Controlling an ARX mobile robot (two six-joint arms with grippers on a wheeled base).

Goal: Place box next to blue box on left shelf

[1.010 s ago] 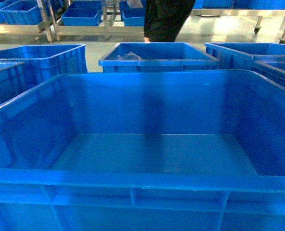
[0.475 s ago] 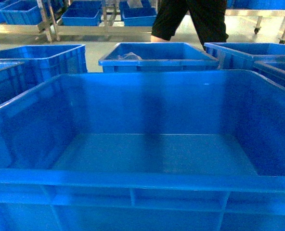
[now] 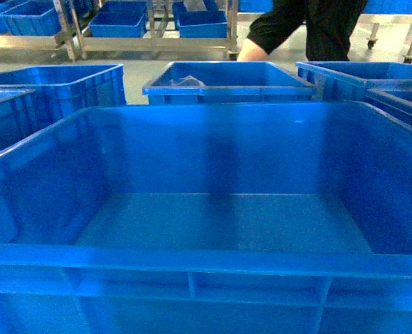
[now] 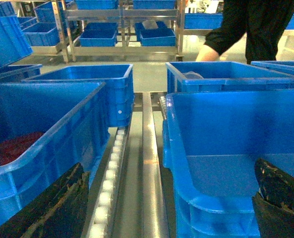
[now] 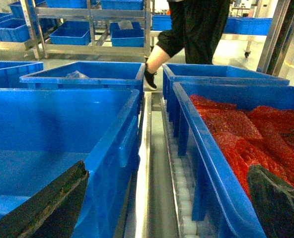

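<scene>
Box is an empty blue crate filling the head view, sitting on roller rails between other crates. Both grippers' jaws look spread wide, left gripper straddling its wall. I'd grip both rims evenly before lifting.

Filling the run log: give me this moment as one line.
box: empty, fills head view | left claw: open, straddling its left wall | right claw: open, straddling its right wall | person behind
</scene>
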